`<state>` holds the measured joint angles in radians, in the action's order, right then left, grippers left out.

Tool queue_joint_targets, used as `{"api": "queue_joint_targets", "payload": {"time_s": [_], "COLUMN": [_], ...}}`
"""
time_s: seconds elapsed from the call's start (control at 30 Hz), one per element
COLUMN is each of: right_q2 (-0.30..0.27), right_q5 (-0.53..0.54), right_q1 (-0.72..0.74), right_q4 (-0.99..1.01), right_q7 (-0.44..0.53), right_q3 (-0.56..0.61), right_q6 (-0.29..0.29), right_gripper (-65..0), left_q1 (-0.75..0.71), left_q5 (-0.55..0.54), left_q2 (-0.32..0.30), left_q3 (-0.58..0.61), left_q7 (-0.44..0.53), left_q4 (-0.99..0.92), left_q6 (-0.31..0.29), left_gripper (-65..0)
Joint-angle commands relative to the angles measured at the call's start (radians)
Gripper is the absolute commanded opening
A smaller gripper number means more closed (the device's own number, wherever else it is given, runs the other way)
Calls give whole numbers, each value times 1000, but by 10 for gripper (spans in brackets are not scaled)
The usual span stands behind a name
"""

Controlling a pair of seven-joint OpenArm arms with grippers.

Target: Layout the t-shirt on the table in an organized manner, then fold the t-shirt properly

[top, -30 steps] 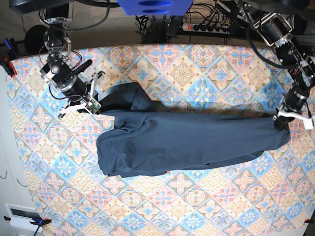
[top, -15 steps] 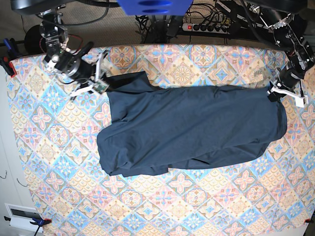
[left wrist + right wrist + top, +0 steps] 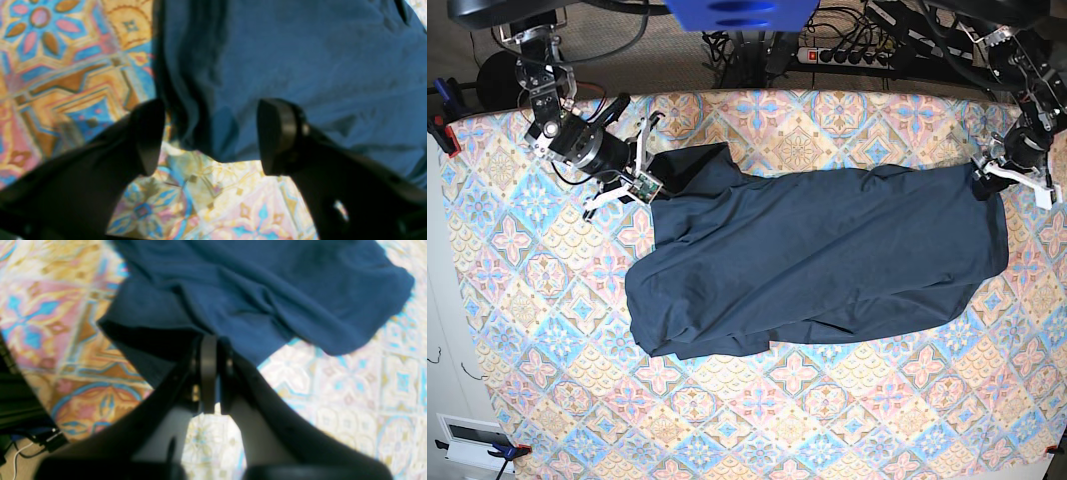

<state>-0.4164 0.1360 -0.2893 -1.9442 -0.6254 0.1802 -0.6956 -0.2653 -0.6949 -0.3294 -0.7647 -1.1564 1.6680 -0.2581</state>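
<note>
Shirt [image 3: 817, 260] lay spread lengthwise across the middle of the table [image 3: 827, 420] in the base view, wrinkled, one end near the right gripper [image 3: 649, 178] at that view's upper left and the other reaching the left gripper [image 3: 983, 172] at the upper right edge. A rounded flap hung out at the lower left of the cloth.

The base view gave the whole outline but could not settle how either set of jaws stood. The wrist views did. In the left wrist view the left gripper [image 3: 210, 136] had its two black fingers [image 3: 278, 135] spread wide apart, with a corner of the shirt [image 3: 300, 66] lying between and beyond them, touching neither pad as far as could be seen; patterned table [image 3: 66, 66] showed beneath and to the side. In the right wrist view the right gripper [image 3: 209, 373] had its fingers [image 3: 207, 356] pressed together, pinching an edge of the shirt [image 3: 267, 290], the fabric bunching into folds just above the pinch. That view also showed a sleeve-like lobe reaching to the right over the table [image 3: 350, 390], and cables at the lower left edge.

No containers showed in any view.
</note>
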Motion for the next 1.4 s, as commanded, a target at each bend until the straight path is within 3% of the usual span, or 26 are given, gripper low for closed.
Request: {"api": "queue_joint_targets", "payload": {"time_s": [0.0,0.23,0.5,0.6,0.7,0.77,0.9,1.0,1.27,1.37], "right_q2": [-12,-45,-45,-45,-45,-45,-45,-48,-68,-103], "right_q5": [14,14,14,14,14,14,14,14,14,14], "right_q1": [5,3,3,3,0,-1,-1,-1,-4,-4], "right_q4": [-16,-16,-16,-16,-16,-19,-17,-16,-14,-14], "right_q7": [19,17,17,17,17,19,17,17,16,16], "right_q3": [-11,-64,-267,-310,-325,-325,-325,-327,-454,-468], "right_q6": [-3,-3,-3,-3,-3,-3,-3,-3,-3,-3], "right_gripper": [-645,-646,-646,-646,-646,-646,-646,-646,-646,-647], "left_q1": [5,-50,-111,-110,-108,-108,-107,-58,194,266], "left_q5": [-12,-13,-13,-13,-13,-12,-12,-12,-12,-12], "left_q2": [-17,-17,-46,-46,-49,-49,-49,-49,-50,-50], "left_q3": [-19,-62,47,55,135,167,169,167,86,86], "left_q7": [19,16,20,20,22,60,232,304,227,227], "left_q4": [17,21,14,13,17,19,13,8,-246,-331], "left_q6": [1,-2,-4,-4,-4,-4,0,1,1,1], "left_gripper": [-208,-208,-208,-208,-208,-208,-209,-209,-209,-209]}}
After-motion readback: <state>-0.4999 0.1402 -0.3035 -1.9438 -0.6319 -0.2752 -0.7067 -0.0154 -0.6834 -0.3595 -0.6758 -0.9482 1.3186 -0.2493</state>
